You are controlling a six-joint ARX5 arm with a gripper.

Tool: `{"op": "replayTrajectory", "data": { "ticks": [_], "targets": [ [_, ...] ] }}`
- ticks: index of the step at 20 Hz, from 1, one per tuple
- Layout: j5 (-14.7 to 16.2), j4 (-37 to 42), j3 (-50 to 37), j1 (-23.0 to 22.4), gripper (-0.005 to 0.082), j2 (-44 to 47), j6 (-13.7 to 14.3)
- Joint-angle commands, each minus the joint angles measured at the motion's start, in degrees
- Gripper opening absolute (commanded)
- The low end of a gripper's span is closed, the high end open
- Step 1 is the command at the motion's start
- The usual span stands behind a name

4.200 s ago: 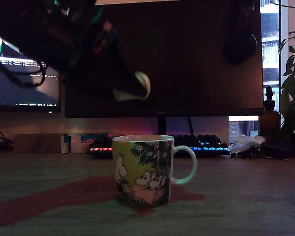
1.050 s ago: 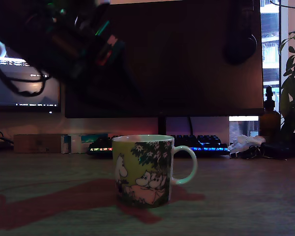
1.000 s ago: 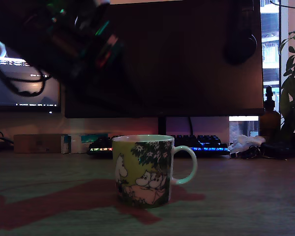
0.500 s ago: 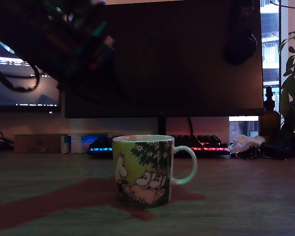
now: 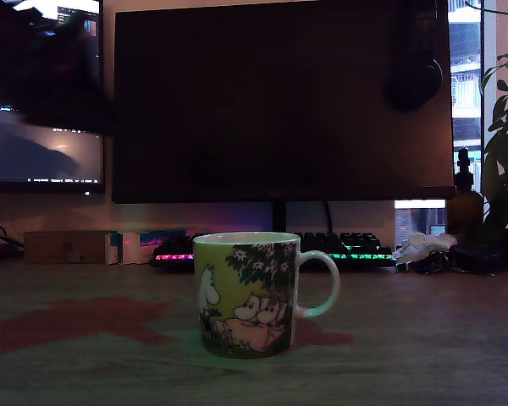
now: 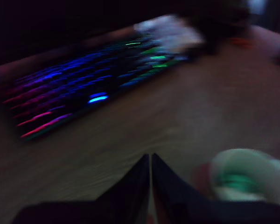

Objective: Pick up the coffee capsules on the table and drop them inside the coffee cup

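Beside the closed fingers (image 6: 150,186), the coffee cup (image 6: 245,179) sits blurred on the tabletop (image 6: 177,121).
Both dark fingers meet at their tips, holding nothing. A green capsule shows inside the cup in the wrist view. Exterior view: the mug stands upright mid-table, handle to that view's right; the arm (image 5: 63,76) is a blurred shape high at its left.
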Motion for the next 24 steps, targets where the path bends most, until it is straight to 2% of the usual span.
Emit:
{"op": "replayTrajectory", "data": {
  "ticks": [1, 5, 10, 12, 14, 15, 16, 21, 24],
  "targets": [
    [1.2, 0.0, -1.6, 3.2, -0.0020, -2.3, -0.4],
    [2.3, -0.8, -2.4, 11.0, -0.0020, -6.7, -0.7],
    [2.3, -0.4, -6.2, 17.4, -0.0020, -15.0, -3.8],
    [2.0, -0.4, -7.7, 17.6, -0.0020, -19.3, -6.3],
    [0.2, -0.4, -9.6, 17.6, -0.0020, -23.6, -7.3],
    [-1.9, -0.4, -11.0, 17.6, -0.0020, -25.8, -9.4],
    [-2.6, -0.4, -12.4, 17.6, -0.0020, -28.1, -10.9],
    [-4.2, -4.8, -18.5, 17.5, -0.0020, -40.8, -11.6],
    [-7.5, -8.5, -18.8, 17.5, -0.0020, -47.6, -12.0]
  ]
}}
